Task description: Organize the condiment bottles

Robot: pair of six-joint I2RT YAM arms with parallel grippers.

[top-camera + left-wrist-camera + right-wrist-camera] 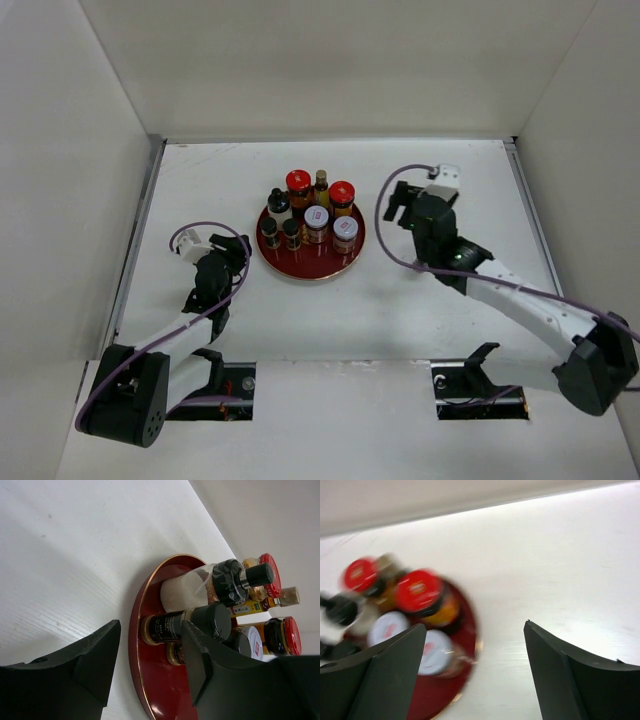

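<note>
Bottles: your condiment bottles stand clustered on a round, glossy red tray with a gold rim, mid-counter.
Caps: two red screw caps, black caps and pale lids with red marks; the label writing is too small to read.
Left hand: fingers apart, gripping nothing, just beside the tray's left rim.
Right hand: fingers apart, near the right rim.
Room: white counter shows all around the tray.

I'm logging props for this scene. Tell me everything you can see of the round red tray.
The round red tray is a shallow, glossy dish, lacquer-like, with a thin gold rim. It lies flat on the white table, near its middle. Condiment bottles stand upright in it, its near part bare.
</note>
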